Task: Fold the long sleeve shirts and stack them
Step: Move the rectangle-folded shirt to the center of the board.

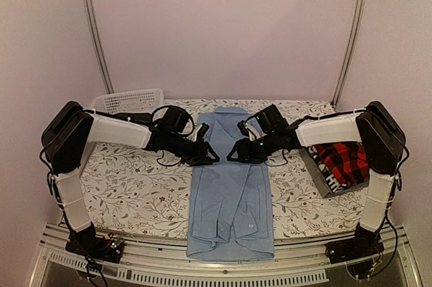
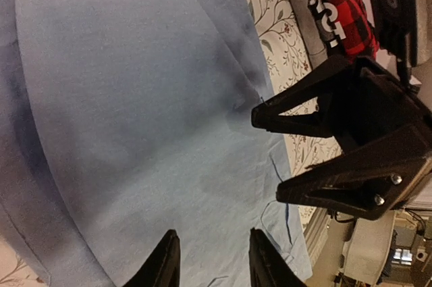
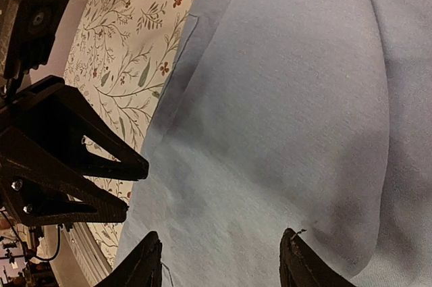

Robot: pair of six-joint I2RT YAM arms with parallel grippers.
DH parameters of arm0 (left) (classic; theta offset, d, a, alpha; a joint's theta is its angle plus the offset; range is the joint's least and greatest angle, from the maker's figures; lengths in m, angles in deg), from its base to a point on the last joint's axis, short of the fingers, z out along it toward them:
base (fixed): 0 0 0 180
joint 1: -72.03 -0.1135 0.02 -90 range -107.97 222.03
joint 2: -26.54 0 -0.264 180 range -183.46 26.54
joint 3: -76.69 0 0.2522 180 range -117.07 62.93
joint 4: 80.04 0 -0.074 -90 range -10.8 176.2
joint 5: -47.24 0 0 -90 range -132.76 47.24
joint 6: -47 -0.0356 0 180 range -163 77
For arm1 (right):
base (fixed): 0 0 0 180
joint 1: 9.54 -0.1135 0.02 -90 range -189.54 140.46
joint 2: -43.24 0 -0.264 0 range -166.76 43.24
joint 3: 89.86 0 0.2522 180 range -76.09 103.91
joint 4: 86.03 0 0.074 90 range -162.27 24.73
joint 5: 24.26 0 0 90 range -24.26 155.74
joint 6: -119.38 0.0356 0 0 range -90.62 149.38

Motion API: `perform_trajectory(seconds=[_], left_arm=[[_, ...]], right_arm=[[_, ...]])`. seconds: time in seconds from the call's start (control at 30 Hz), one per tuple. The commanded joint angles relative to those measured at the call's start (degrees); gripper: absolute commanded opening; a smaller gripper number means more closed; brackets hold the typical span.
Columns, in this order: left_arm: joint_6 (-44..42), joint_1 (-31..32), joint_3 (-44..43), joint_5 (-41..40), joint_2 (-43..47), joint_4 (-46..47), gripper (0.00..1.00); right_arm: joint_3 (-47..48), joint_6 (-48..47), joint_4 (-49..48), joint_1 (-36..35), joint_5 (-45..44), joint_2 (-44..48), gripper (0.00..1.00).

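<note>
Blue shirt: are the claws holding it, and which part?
Nothing is held. The left claw and right claw both stand open over the blue shirt, with no cloth between them.

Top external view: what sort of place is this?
Likely an enclosed robot test booth, not a home: plain pale wall panels, bare metal upright rails, and a floral-print tablecloth holding a light blue button-up shirt.

Shirt (image 1: 231, 192) centre, folded shirts (image 1: 341, 164) right, basket (image 1: 128, 100) rear-left
</note>
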Motion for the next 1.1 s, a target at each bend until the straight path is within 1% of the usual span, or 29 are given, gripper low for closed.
perform_trajectory(seconds=[0.0, 0.1, 0.17, 0.37, 0.5, 0.73, 0.83, 0.9, 1.0, 1.07], left_arm=[[2.9, 1.2, 1.2, -2.8, -1.9, 5.5, 0.34], [2.9, 1.1, 0.0, -5.3, -4.8, 4.1, 0.34], [2.2, 0.9, -2.8, -7.0, -7.5, 0.7, 0.34], [1.4, -1.2, -8.8, -7.5, -14.3, -2.2, 0.33], [0.3, -3.2, -13.5, -6.9, -17.7, -3.5, 0.33], [-2.7, -6.1, -27.3, -5.9, -24.4, -10.5, 0.33], [-4.1, -6.3, -31.1, -6.0, -24.8, -12.6, 0.34], [-5.0, -6.3, -33.1, -5.6, -23.9, -14.3, 0.34], [-5.3, -6.2, -32.8, -4.7, -20.0, -14.7, 0.35], [-5.5, -6.0, -31.0, -4.1, -16.4, -14.8, 0.36]], right_arm=[[-3.1, 3.2, -6.2, 0.6, -1.9, 0.8, 0.58], [-2.6, 3.6, -6.8, 0.6, -2.4, -2.1, 0.58], [-1.7, 3.8, -7.1, 0.9, -2.4, -4.3, 0.58], [2.1, 4.3, -7.3, 3.2, -2.5, -10.5, 0.58], [7.4, 3.6, -6.3, 5.3, -1.7, -14.4, 0.58], [19.4, 0.8, -0.2, 7.8, -1.5, -20.6, 0.59], [24.1, -0.5, 3.7, 8.1, -2.5, -21.5, 0.60], [25.6, -1.5, 5.4, 8.1, -3.3, -20.2, 0.62], [25.0, -2.2, 6.8, 8.1, -5.0, -16.7, 0.65], [22.8, -2.1, 7.0, 8.0, -5.7, -12.5, 0.66]])
